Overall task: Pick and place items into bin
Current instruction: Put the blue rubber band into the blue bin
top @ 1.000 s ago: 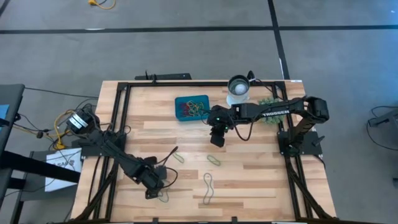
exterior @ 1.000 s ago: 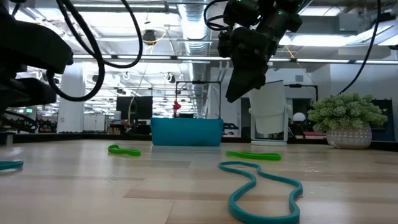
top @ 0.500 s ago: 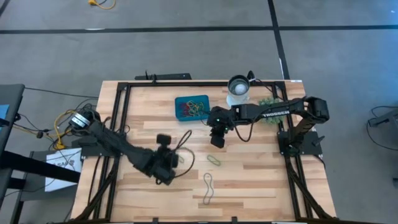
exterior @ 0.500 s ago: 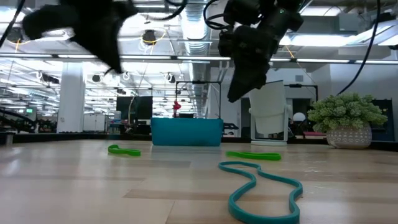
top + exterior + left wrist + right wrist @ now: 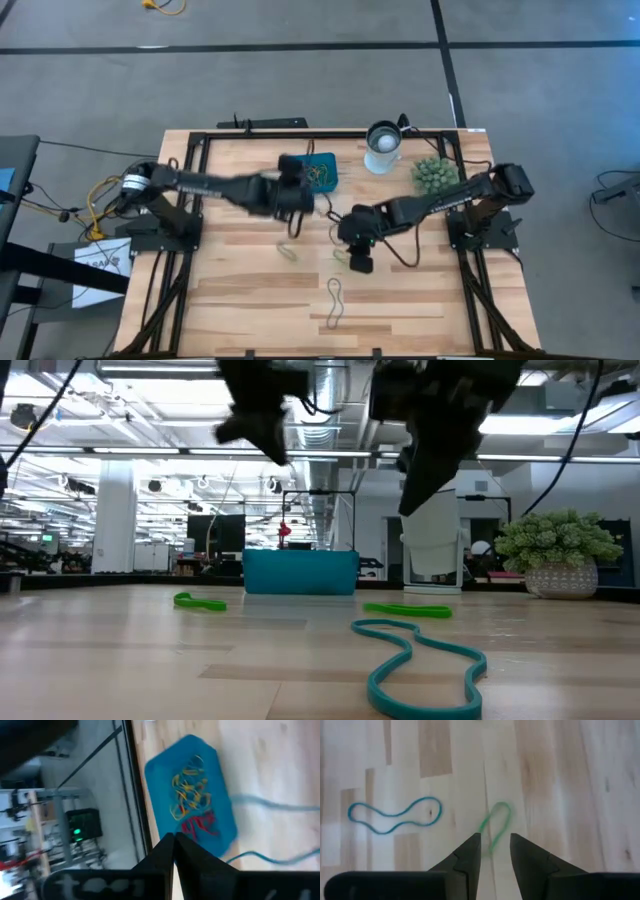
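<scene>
The teal bin (image 5: 322, 165) (image 5: 300, 573) stands near the table's far edge and holds red, orange and yellow rubber bands (image 5: 192, 795). My left gripper (image 5: 173, 840) (image 5: 298, 205) hovers at the bin's near side, shut on a teal rubber band (image 5: 270, 806). My right gripper (image 5: 495, 840) (image 5: 358, 262) is open above a green band (image 5: 495, 827) (image 5: 343, 258) lying flat mid-table. A larger teal band (image 5: 334, 303) (image 5: 395, 815) lies nearer the near edge. Another green band (image 5: 288, 250) (image 5: 200, 601) lies to the left. My left gripper holds the teal band pinched between its shut fingers. The strands (image 5: 235, 858) run out sideways from the fingertips, which hide the place of contact. The band is lifted clear of the table and shows blurred beside the bin.
A white-and-metal cup (image 5: 383, 140) (image 5: 435, 540) and a spiky green plant ball (image 5: 432, 175) (image 5: 558, 545) stand at the far right. A black frame (image 5: 200, 150) runs along the table's sides. Bare wood lies at the table's near left.
My left gripper has risen from the table's near-left corner and swung toward the far edge and the bin, carrying the teal band off the table. My right gripper has moved from beside the bin toward the near edge, over the green band.
</scene>
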{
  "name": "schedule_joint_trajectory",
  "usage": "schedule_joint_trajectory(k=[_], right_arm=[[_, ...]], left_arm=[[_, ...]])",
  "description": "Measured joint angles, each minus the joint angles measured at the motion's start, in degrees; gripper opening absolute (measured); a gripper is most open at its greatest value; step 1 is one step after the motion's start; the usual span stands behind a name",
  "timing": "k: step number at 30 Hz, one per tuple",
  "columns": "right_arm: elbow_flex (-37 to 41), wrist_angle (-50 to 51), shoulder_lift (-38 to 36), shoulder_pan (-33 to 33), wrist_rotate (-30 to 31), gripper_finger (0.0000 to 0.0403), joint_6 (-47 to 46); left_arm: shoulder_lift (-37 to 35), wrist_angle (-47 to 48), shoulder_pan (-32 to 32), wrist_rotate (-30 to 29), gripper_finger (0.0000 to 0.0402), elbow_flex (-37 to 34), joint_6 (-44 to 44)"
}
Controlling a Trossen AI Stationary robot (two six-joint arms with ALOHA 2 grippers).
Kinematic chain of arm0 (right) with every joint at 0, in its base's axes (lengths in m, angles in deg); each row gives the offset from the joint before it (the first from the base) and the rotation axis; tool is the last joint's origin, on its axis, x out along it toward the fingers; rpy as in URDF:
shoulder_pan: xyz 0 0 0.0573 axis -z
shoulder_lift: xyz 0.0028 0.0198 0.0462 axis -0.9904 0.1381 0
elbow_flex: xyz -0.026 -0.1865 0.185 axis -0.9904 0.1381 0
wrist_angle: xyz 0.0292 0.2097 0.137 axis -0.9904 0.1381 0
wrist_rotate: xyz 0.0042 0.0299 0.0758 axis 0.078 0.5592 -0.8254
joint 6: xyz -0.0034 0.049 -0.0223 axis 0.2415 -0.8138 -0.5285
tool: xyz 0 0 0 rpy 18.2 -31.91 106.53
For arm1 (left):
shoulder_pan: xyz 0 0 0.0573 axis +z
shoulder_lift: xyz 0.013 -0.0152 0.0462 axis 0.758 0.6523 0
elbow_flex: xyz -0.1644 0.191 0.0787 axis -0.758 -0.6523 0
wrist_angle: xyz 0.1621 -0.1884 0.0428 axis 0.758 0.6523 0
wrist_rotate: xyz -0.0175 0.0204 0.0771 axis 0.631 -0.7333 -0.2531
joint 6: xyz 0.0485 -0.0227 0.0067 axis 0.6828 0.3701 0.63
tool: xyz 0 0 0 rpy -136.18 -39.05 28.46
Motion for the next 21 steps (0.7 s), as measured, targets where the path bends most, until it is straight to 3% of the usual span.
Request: schedule_joint_trajectory(k=[3,7,11,16,21], right_arm=[[0.0,-1.0,0.0,-2.9,5.3,0.0098,-0.1],[0.0,-0.4,0.0,-4.9,5.7,0.0098,-5.2],[0.0,-1.3,0.0,-5.8,6.4,0.0098,-3.5],[0.0,-1.9,0.0,-4.1,7.2,0.0098,-2.7],[0.0,-1.4,0.0,-2.4,7.3,0.0098,-2.8]], left_arm=[[0.0,-7.4,7.8,8.3,0.0000,0.0,4.9],[0.2,-13.9,17.5,21.0,0.0000,0.0,3.6],[1.3,-21.3,23.8,32.8,0.0000,0.0,1.0],[5.1,-25.6,26.5,37.0,0.0000,0.1,0.7],[11.5,-26.3,26.7,35.5,0.0000,0.1,2.6]])
